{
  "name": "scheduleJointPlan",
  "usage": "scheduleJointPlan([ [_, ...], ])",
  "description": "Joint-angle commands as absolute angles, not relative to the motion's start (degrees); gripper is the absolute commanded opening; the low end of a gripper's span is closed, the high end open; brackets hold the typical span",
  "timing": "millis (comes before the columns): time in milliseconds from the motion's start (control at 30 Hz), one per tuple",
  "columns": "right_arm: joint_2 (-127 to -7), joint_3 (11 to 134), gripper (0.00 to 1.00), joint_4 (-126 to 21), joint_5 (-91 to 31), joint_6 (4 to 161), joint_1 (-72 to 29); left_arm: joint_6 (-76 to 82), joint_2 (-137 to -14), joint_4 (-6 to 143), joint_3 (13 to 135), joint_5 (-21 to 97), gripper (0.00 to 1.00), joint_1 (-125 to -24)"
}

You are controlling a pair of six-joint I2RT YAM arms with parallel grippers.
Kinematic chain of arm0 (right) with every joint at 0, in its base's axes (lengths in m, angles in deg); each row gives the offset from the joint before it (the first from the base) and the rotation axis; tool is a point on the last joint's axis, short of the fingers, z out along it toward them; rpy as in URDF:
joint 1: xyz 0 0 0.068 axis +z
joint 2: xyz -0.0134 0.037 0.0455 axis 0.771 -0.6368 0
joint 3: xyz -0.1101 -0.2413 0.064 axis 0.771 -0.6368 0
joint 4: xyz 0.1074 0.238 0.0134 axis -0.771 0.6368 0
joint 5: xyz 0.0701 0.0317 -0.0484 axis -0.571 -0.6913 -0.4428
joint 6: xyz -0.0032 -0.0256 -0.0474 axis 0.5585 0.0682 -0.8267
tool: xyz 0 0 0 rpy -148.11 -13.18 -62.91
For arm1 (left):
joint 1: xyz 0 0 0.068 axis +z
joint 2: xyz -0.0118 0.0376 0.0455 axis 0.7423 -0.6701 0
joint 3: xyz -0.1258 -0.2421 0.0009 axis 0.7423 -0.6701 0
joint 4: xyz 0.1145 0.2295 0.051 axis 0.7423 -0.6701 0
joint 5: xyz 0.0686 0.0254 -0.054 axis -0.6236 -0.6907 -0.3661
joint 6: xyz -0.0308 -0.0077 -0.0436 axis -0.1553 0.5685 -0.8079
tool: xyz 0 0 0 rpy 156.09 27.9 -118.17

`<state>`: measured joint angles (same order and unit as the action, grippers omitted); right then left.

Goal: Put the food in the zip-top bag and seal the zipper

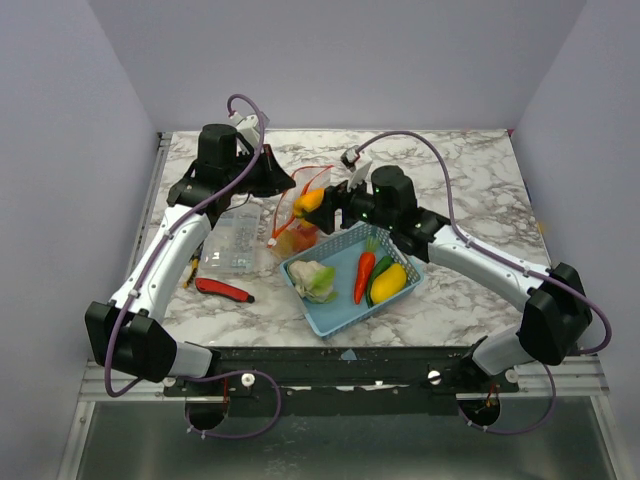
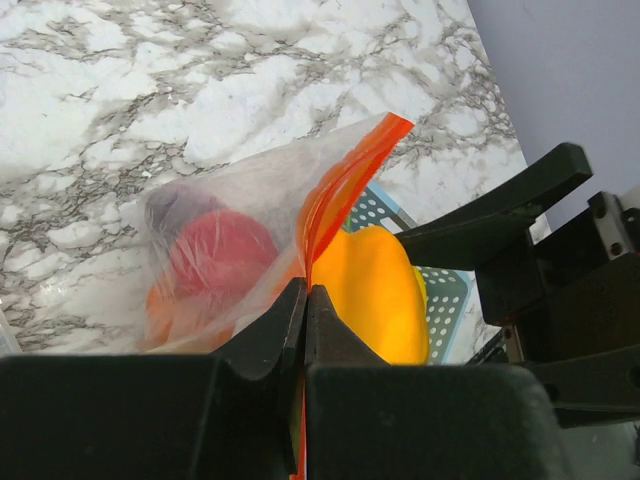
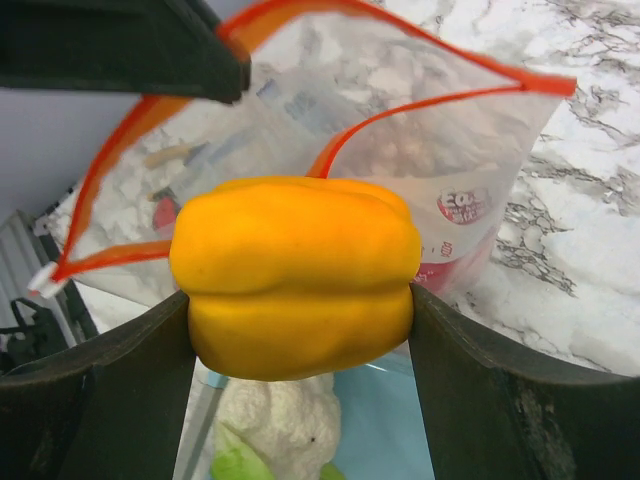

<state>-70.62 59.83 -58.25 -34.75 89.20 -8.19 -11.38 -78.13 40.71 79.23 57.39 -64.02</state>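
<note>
The clear zip-top bag (image 1: 292, 222) hangs open above the table, with a red fruit (image 2: 218, 258) and an orange piece inside. My left gripper (image 2: 305, 292) is shut on its red-orange zipper strip (image 2: 345, 178) and holds the mouth up; it shows in the top view (image 1: 283, 183). My right gripper (image 3: 300, 300) is shut on a yellow-orange toy pepper (image 3: 295, 270), right at the bag's open mouth (image 1: 311, 200). The pepper also shows in the left wrist view (image 2: 372, 295). A white cauliflower (image 1: 313, 280), a red carrot (image 1: 364, 276), a yellow piece (image 1: 389, 283) and a green piece lie in the blue basket (image 1: 330, 320).
A clear rigid box (image 1: 228, 243) lies left of the bag. A red-and-black handled tool (image 1: 224, 290) lies near the front left. The blue basket sits just below the bag and my right gripper. Grey walls enclose the marble table (image 1: 470, 180).
</note>
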Motion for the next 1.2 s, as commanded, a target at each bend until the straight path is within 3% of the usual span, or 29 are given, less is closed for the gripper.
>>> scheduleJointPlan([
  [0,-72.1,67.0,0.06,-50.2,-34.3,94.8,-8.0,-11.0,-78.2,43.4,79.6,58.0,0.00,-65.4],
  [200,-69.1,67.2,0.06,-49.2,-35.8,98.4,-8.1,-11.2,-78.3,43.2,79.3,56.2,0.00,-65.9],
  [333,-66.6,65.5,0.01,-44.8,-28.7,100.8,-8.1,-11.2,-77.6,43.1,78.9,54.2,0.00,-65.9],
  [667,-59.9,53.0,0.02,-31.5,-14.8,100.6,-8.2,-11.1,-78.0,40.9,79.5,51.0,0.00,-65.8],
  [767,-61.4,49.5,0.09,-32.5,-19.1,101.0,-8.1,-11.3,-78.5,40.9,79.9,52.0,0.00,-65.7],
  [900,-66.9,49.6,0.27,-36.5,-26.1,101.7,-8.1,-10.9,-79.2,40.5,80.4,52.3,0.00,-65.7],
  [1100,-74.2,54.6,0.74,-33.5,-24.7,104.8,-8.0,-10.5,-79.5,40.2,80.6,52.9,0.00,-65.7],
  [1167,-74.8,55.5,0.82,-32.5,-24.6,106.0,-8.0,-10.5,-79.6,40.0,80.8,53.2,0.00,-65.7],
])
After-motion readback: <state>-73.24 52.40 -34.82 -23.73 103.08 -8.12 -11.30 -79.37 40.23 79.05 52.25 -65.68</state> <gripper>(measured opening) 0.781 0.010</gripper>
